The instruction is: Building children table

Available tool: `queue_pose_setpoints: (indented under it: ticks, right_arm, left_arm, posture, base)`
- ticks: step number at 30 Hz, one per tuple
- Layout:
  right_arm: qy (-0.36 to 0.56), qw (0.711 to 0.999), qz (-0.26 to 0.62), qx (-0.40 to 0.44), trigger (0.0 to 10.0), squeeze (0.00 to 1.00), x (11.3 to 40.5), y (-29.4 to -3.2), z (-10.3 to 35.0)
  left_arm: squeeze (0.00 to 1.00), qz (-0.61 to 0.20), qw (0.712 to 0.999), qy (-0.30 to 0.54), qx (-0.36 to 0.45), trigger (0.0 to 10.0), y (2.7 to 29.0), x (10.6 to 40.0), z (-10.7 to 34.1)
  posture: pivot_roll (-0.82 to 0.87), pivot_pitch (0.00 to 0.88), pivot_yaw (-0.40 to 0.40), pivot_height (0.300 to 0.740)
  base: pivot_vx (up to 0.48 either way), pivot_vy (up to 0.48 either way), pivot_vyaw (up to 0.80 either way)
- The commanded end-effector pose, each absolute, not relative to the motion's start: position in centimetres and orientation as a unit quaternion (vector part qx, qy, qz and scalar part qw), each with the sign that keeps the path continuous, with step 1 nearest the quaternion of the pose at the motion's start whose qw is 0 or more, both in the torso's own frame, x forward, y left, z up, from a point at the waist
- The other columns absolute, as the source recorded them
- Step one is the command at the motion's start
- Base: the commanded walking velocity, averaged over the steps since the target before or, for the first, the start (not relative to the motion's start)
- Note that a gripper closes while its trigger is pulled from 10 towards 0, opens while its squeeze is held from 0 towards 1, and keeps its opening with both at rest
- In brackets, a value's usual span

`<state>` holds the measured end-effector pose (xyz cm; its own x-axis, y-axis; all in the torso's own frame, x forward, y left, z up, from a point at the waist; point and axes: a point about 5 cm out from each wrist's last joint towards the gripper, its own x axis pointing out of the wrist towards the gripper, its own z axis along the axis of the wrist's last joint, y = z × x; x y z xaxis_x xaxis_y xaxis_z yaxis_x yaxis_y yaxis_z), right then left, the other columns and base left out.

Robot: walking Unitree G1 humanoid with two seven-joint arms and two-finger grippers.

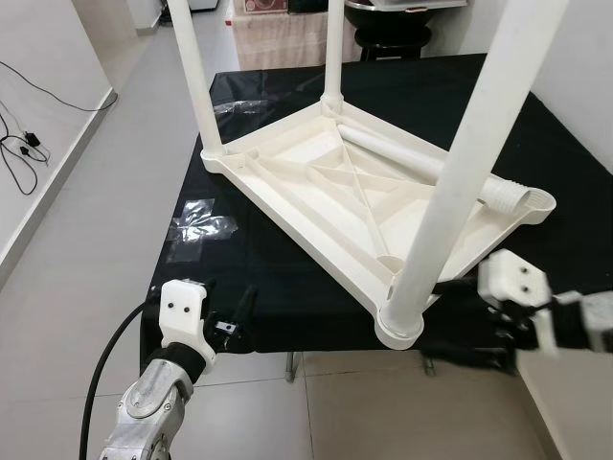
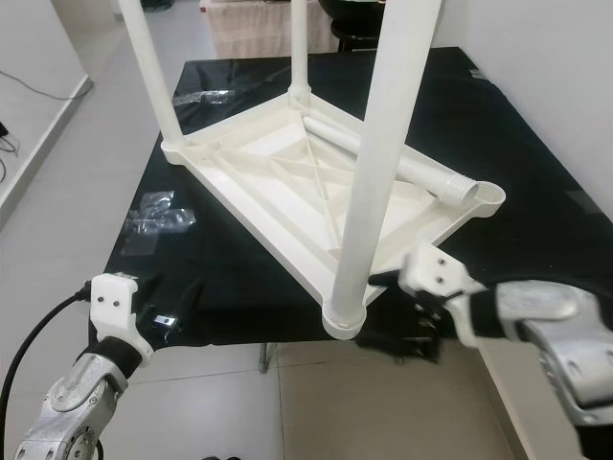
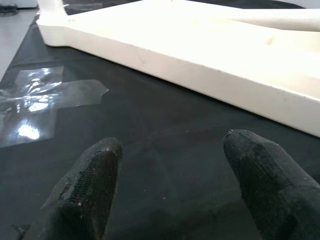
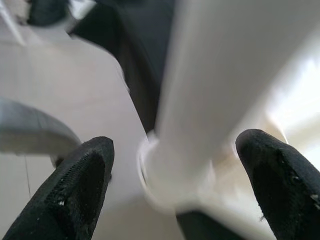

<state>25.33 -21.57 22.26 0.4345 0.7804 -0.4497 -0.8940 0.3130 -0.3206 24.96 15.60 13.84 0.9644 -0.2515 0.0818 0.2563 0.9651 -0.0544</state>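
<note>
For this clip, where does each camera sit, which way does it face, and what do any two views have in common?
Left eye: head, looking down at the upturned tabletop on the black table; both arms show.
Right eye: same scene.
Left wrist: along the open left claw, over the black surface towards the tabletop's edge.
Right wrist: along the open right claw, astride the near leg.
Shared: near leg, right wrist and both eyes.

Black-covered table (image 1: 278, 278) with upturned white children's table (image 1: 364, 192) and clear plastic wrap (image 1: 201, 227) on top

head views downward, wrist views close
</note>
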Motion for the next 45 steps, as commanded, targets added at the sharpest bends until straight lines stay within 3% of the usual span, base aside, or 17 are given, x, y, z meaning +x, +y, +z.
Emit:
queue_pose_setpoints:
  ticks: [1, 4, 9, 11, 14, 15, 19, 24, 26, 27, 30, 32, 35, 38, 45]
  right_arm:
    - [0.089, 0.784, 0.554, -0.267, 10.0, 0.00, 25.0, -19.9, 22.0]
    - [0.030, 0.778, 0.578, -0.245, 10.0, 0.00, 25.7, -16.0, 21.7]
    - [-0.010, 0.787, 0.569, -0.238, 10.0, 0.00, 26.9, -13.3, 21.7]
    - [-0.045, 0.803, 0.548, -0.232, 10.0, 0.00, 28.6, -10.7, 22.0]
    - [-0.062, 0.813, 0.533, -0.224, 10.0, 0.00, 29.5, -9.2, 22.4]
    - [-0.096, 0.829, 0.507, -0.216, 10.0, 0.00, 31.3, -6.4, 23.1]
    - [-0.105, 0.833, 0.500, -0.214, 10.0, 0.00, 31.8, -5.5, 23.4]
    - [-0.132, 0.860, 0.455, -0.191, 10.0, 0.00, 34.7, -1.6, 25.1]
    - [-0.132, 0.860, 0.455, -0.191, 10.0, 0.00, 34.7, -1.6, 25.1]
    - [-0.149, 0.859, 0.458, -0.172, 10.0, 0.00, 34.7, 0.5, 26.2]
    - [-0.167, 0.844, 0.492, -0.132, 10.0, 0.00, 33.4, 3.3, 27.0]
    - [-0.169, 0.840, 0.500, -0.123, 10.0, 0.00, 33.1, 3.7, 27.1]
    - [-0.176, 0.803, 0.564, -0.082, 10.0, 0.00, 31.2, 4.9, 26.9]
    - [-0.177, 0.785, 0.587, -0.089, 10.0, 0.00, 30.7, 4.5, 26.1]
    - [-0.147, 0.796, 0.573, -0.125, 10.0, 0.00, 32.0, 0.4, 24.0]
  left_arm:
    - [0.00, -0.127, 0.991, -0.024, -0.021, 10.0, 15.9, 24.7, 13.3]
    - [0.00, -0.134, 0.990, -0.025, -0.017, 10.0, 15.7, 24.7, 13.4]
    - [0.00, -0.145, 0.989, -0.026, -0.007, 10.0, 15.4, 24.6, 13.5]
    - [0.00, -0.151, 0.988, -0.025, -0.003, 10.0, 15.2, 24.4, 13.5]
    - [0.00, -0.153, 0.988, -0.025, -0.001, 10.0, 15.2, 24.3, 13.5]
    - [0.00, -0.156, 0.987, -0.025, 0.002, 10.0, 15.1, 24.2, 13.5]
    - [0.00, -0.157, 0.987, -0.026, 0.002, 10.0, 15.0, 24.1, 13.6]
    - [0.00, -0.167, 0.986, -0.025, 0.009, 10.0, 14.8, 23.5, 13.7]
    - [0.00, -0.167, 0.986, -0.025, 0.009, 10.0, 14.8, 23.5, 13.7]
    - [0.00, -0.170, 0.985, -0.024, 0.013, 10.0, 14.8, 23.3, 13.8]
    - [0.00, -0.172, 0.985, -0.023, 0.019, 10.0, 14.7, 23.1, 13.8]
    - [0.00, -0.171, 0.985, -0.024, 0.021, 10.0, 14.7, 23.1, 13.8]
    - [0.00, -0.161, 0.986, -0.033, 0.030, 10.0, 14.9, 23.4, 14.1]
    - [0.00, -0.145, 0.988, -0.044, 0.035, 10.0, 15.2, 23.9, 14.5]
    - [0.00, -0.099, 0.990, -0.077, 0.061, 10.0, 16.7, 25.6, 15.7]
  posture:
    - [0.02, 0.167, 0.036, 0.740]
    - [0.02, 0.167, 0.036, 0.740]
    - [0.03, 0.166, 0.038, 0.740]
    - [0.04, 0.165, 0.037, 0.740]
    - [0.05, 0.164, 0.036, 0.740]
    - [0.07, 0.164, 0.031, 0.740]
    - [0.07, 0.165, 0.030, 0.740]
    - [0.11, 0.173, 0.014, 0.740]
    - [0.11, 0.173, 0.014, 0.740]
    - [0.12, 0.174, 0.012, 0.740]
    - [0.11, 0.174, 0.012, 0.740]
    - [0.11, 0.174, 0.012, 0.740]
    - [0.11, 0.171, 0.013, 0.740]
    - [0.11, 0.168, 0.014, 0.740]
    - [0.09, 0.158, 0.011, 0.740]
  base:
    - [0.000, 0.000, 0.00]
    - [0.000, 0.000, 0.00]
    - [0.000, 0.000, 0.00]
    - [0.000, 0.000, 0.00]
    - [0.000, 0.000, 0.00]
    - [0.000, 0.000, 0.00]
    - [0.000, 0.000, 0.00]
    - [0.000, 0.000, 0.00]
    - [0.000, 0.000, 0.00]
    - [0.000, 0.000, 0.00]
    - [0.000, 0.000, 0.00]
    - [0.000, 0.000, 0.00]
    - [0.000, 0.000, 0.00]
    - [0.000, 0.000, 0.00]
    - [0.000, 0.000, 0.00]
